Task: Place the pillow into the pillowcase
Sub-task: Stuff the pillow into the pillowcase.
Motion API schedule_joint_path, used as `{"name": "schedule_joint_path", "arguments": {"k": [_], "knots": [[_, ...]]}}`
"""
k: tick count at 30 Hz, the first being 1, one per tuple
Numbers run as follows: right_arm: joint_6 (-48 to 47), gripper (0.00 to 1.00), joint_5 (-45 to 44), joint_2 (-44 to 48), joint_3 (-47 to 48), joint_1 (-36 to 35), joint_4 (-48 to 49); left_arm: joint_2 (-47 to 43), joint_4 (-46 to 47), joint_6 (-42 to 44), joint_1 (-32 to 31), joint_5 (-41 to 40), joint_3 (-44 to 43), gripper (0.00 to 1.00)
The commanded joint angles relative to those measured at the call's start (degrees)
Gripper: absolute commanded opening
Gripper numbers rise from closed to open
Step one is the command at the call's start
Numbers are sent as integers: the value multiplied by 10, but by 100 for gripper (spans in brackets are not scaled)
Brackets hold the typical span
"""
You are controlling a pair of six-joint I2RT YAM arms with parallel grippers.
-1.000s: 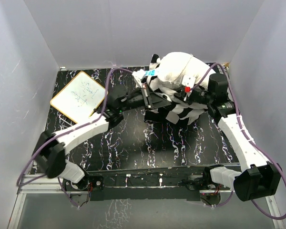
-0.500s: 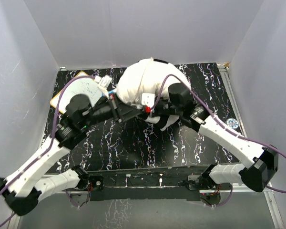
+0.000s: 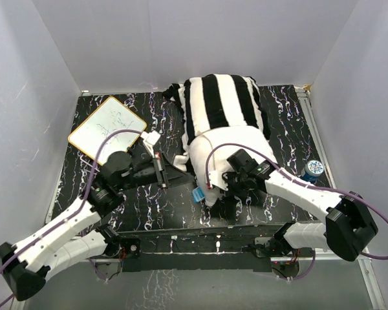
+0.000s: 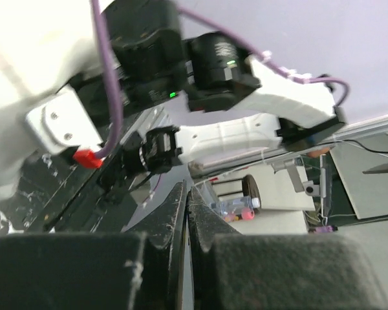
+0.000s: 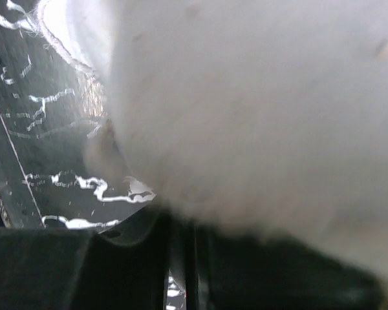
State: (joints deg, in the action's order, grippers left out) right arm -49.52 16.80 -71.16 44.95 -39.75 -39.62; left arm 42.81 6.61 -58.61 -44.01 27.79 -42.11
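both jaws closed; pillow [image 3: 236,135] lies against the right jaws.

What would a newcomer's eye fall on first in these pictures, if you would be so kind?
Most striking is the black-and-white striped pillowcase at the far middle of the table, pulled over much of the white pillow, whose bare near end sticks out toward the arms. The right gripper pinches that end, the left gripper is shut beside it; a whiteboard lies far left.
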Motion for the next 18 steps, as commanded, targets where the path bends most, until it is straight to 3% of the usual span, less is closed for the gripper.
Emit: {"name": "schedule_joint_path", "arguments": {"k": [1, 3, 5, 8, 13, 15, 18], "knots": [[12, 8, -31, 17, -4, 5, -75, 29, 66, -23, -2, 56, 17, 0], [14, 8, -67, 4, -12, 10, -38, 35, 5, 8, -1, 30, 14, 0], [9, 8, -73, -4, -11, 24, -23, 50, -113, 76, -2, -33, -27, 1], [-16, 13, -46, 6, -3, 58, -35, 60, -228, 165, -2, -132, -49, 34], [-117, 44, 40, 44, 17, 118, -117, 82, -172, 239, -1, -241, 17, 82], [-168, 58, 115, 48, 59, 133, -190, 128, -144, 248, 8, -253, 32, 88], [-241, 78, 233, 49, 135, 136, -318, 224, -108, 244, 49, -208, 22, 89]]}}
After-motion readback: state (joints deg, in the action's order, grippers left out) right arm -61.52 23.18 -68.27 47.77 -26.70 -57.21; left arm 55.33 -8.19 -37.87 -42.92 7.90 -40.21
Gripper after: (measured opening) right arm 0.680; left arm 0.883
